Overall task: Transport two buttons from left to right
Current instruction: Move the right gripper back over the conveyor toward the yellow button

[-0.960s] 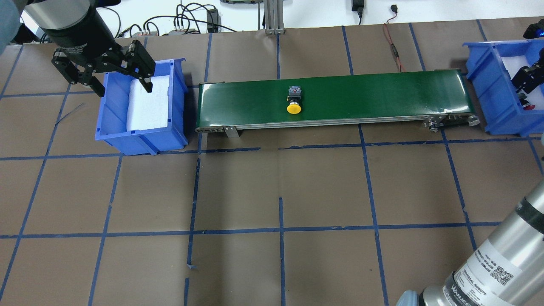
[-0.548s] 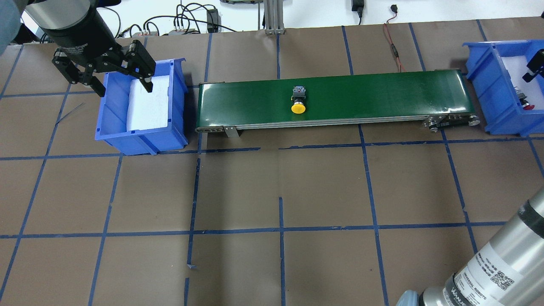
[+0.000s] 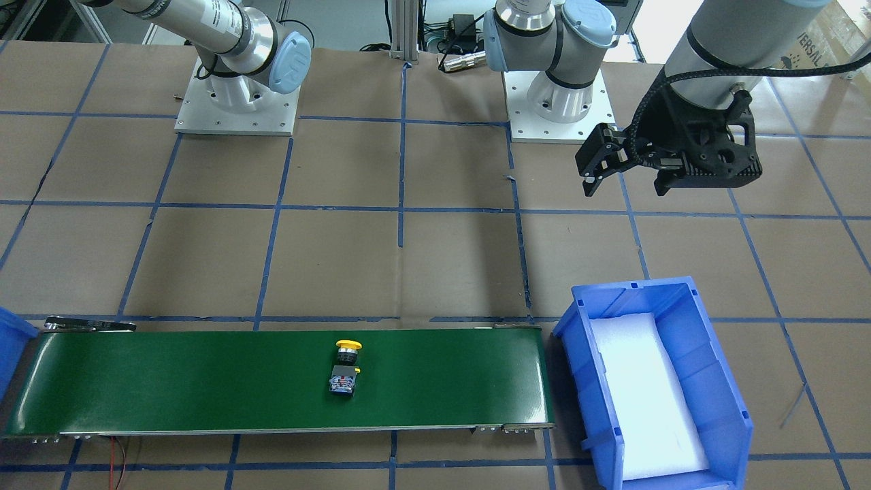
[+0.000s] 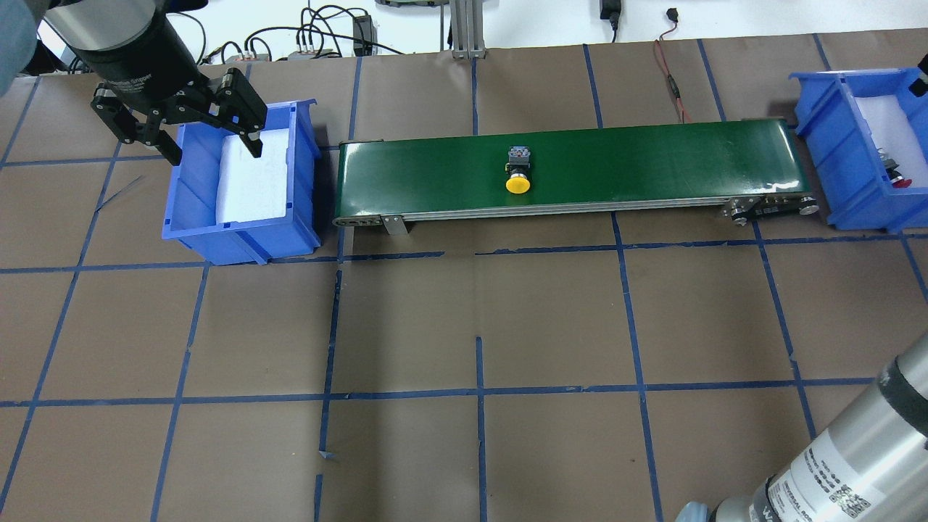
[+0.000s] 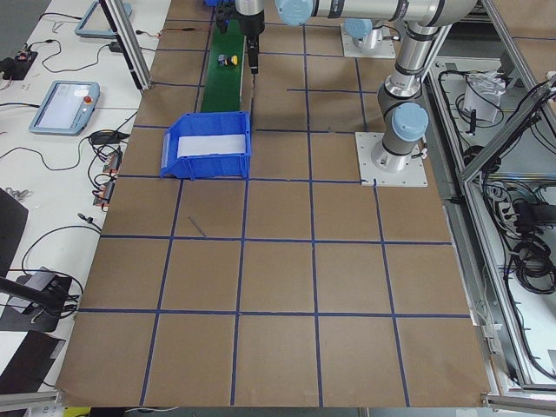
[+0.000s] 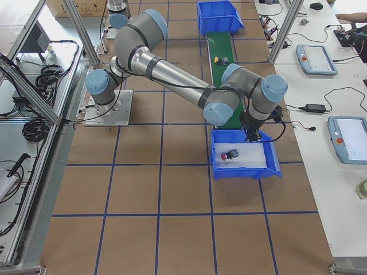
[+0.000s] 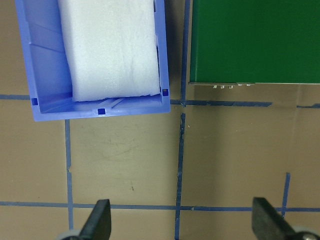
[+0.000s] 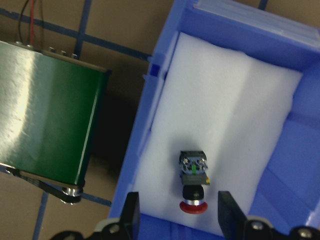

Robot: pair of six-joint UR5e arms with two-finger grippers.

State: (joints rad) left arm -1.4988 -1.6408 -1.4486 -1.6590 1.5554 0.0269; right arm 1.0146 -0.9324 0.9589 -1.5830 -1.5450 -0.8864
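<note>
Yellow button (image 4: 518, 179) farther right on belt (image 4: 652, 159) | red button (image 8: 193, 185) in bin (image 8: 240, 25)

1. Overhead, the right edge cuts off the blue bin (image 4: 841, 159), whose wall hides most of the red button (image 4: 900, 182).
2. Facing the robot, you get only that bin's corner, far left.
3. From the left end, the yellow button (image 5: 228, 60) is too small to read.
4. The left wrist view crops the left jaws at the bottom.

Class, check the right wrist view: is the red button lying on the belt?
No, the red button lies on the white foam inside the blue bin, beside the belt.
</note>
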